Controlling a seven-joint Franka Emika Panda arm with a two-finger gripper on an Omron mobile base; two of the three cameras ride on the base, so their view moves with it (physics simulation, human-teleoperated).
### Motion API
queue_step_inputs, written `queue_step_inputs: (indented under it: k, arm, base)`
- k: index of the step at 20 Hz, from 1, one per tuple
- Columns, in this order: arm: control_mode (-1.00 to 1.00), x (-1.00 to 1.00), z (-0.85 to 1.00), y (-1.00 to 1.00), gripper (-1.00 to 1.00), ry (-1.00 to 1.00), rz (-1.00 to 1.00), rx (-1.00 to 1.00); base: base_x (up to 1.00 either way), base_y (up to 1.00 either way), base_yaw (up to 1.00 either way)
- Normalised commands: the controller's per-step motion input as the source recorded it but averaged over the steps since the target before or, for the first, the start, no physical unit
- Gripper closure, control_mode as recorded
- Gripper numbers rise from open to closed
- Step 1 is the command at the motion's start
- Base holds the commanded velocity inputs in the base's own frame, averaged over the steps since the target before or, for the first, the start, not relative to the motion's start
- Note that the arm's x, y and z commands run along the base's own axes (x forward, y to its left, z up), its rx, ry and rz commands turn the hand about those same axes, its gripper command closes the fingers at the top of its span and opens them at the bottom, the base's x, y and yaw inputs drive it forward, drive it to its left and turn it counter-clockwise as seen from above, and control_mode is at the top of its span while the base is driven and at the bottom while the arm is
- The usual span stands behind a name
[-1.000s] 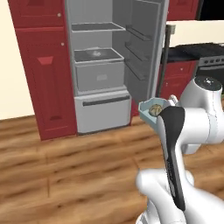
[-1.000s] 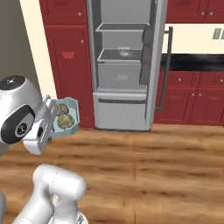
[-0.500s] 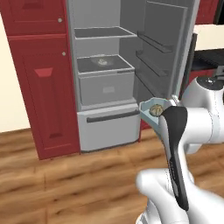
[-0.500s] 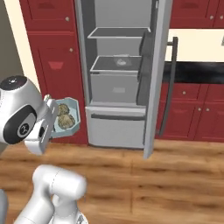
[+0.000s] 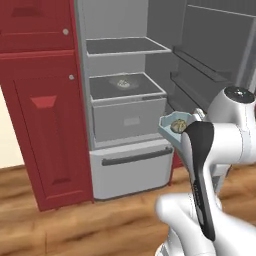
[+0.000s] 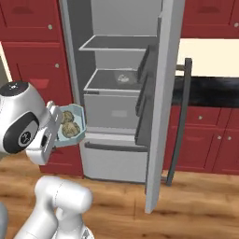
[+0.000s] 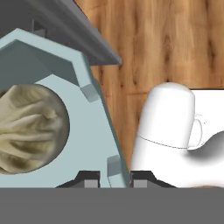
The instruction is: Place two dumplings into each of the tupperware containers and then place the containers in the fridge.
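Mostly hidden behind the arm, the hand (image 7: 113,178) pinches the blue-green container's (image 6: 77,122) rim, dumplings (image 6: 69,130) inside.

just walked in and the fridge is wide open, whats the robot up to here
The robot's gripper is shut on the rim of the pale blue-green container, which it holds up in front of the open fridge. Two dumplings sit inside the container. The other container, with dumplings in it, is already on the fridge's middle shelf. So one tub is stored, and this one is not yet inside.
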Motion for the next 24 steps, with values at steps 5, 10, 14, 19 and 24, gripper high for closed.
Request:
queue_step_inputs:
  k: [5, 10, 14, 19, 24]
  arm:
    - [1.0, 0.0, 0.0, 0.0, 1.0, 0.0, 0.0, 0.0]
    - [1.0, 0.0, 0.0, 0.0, 1.0, 0.0, 0.0, 0.0]
    - [1.0, 0.0, 0.0, 0.0, 1.0, 0.0, 0.0, 0.0]
    - [1.0, 0.0, 0.0, 0.0, 1.0, 0.0, 0.0, 0.0]
    - [1.0, 0.0, 0.0, 0.0, 1.0, 0.0, 0.0, 0.0]
  base:
    - [1.0, -0.19, 0.06]
    - [1.0, -0.13, 0.04]
    - [1.0, -0.16, 0.01]
    - [0.77, -0.21, 0.01]
    - [0.37, -0.39, 0.1]
